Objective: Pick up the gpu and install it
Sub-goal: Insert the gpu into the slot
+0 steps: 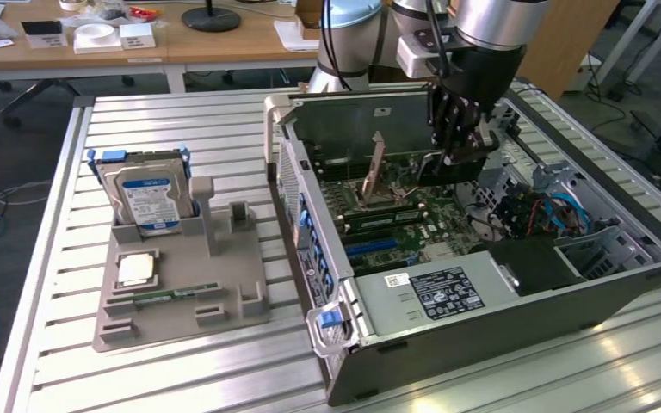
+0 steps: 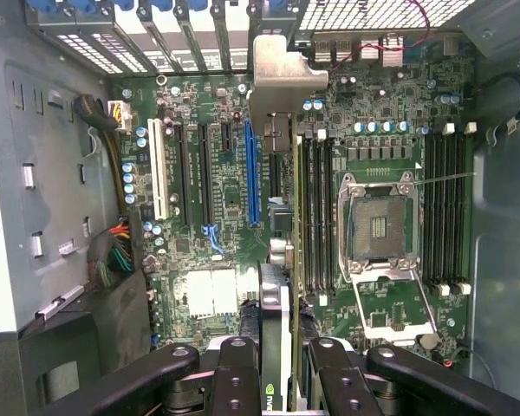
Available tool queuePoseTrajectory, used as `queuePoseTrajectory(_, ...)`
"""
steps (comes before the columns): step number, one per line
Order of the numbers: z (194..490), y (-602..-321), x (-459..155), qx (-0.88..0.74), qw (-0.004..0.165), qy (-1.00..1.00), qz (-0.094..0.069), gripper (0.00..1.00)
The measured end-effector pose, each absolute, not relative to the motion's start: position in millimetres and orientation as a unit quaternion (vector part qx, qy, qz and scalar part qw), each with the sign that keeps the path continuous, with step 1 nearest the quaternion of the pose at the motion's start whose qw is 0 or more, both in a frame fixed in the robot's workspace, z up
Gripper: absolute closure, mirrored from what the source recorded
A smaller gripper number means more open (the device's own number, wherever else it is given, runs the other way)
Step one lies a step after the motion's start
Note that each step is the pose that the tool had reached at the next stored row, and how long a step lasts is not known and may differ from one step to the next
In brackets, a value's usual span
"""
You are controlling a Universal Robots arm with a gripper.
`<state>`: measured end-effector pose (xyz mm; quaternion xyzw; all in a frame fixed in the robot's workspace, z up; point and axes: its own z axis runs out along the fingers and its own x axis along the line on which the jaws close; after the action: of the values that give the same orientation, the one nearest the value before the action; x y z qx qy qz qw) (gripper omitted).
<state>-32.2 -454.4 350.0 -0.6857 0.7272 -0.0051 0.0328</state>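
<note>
Arm reaches down into the open PC case (image 1: 480, 335), which lies on its side on the slatted metal counter (image 1: 193, 120). Pincer (image 1: 457, 142) is closed part-way, its black fingers (image 2: 234, 373) clamped on either face of the gpu (image 1: 447, 170), so the card is held on edge between them. Gpu hangs inside the case, over the green motherboard (image 1: 388, 228), toward the exterior view's right of the board. In the wrist view the pincer (image 2: 282, 347) grips the gpu (image 2: 276, 303) near one end. The card's silvery end bracket (image 2: 282, 65) points to the rear slot openings of the case. Seen from there, the card's edge runs just beside the long blue expansion slot (image 2: 253, 173), between it and the RAM slots (image 2: 316, 208). Cannot tell whether the card's edge touches any slot. Empty CPU socket (image 2: 377, 225) lies beyond the RAM slots. On the counter, well apart at the exterior view's left, a grey fixture (image 1: 182, 288) holds an upright hard drive (image 1: 147, 200) with a blue label.
</note>
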Motion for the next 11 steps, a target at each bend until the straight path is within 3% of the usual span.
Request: queuePoseTrajectory(11, 347.2, -454.4, -32.2, -0.686, 0.033, 0.727, -0.005, 0.73)
